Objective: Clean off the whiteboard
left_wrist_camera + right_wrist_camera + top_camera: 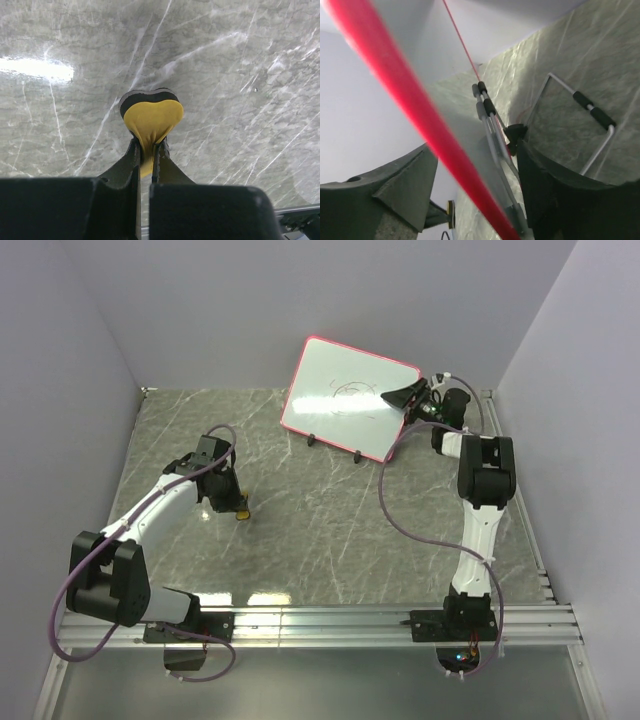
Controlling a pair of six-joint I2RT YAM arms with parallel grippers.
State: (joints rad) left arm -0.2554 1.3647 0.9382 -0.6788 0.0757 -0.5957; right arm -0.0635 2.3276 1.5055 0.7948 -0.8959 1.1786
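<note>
Clamped tight at the bottom of my left wrist view, my left gripper (146, 152) pinches the yellow eraser (151, 117) so hard that its foam bulges into a heart shape, with the black felt layer on the side away from me. Beneath it lies the grey marble-patterned table (300, 540), and from above the eraser hangs just over that surface on the left half, well apart from the board. My right gripper (475, 155) has its jaws spread wide, one finger on each side of the whiteboard's (345, 400) pink-red frame, which cuts across my right wrist view as a blurred stripe; I am straddling that edge, not squeezing it. A wire leg with a black sleeve (594, 111) rests on the marble beyond. The whiteboard stands on its two black feet (315, 440) at the far side of the table, right of centre, leaning back with its faintly scribbled face toward my bases. Its long axis runs left to right, slanting nearer toward the right, where my right jaws meet its right-hand edge.
</note>
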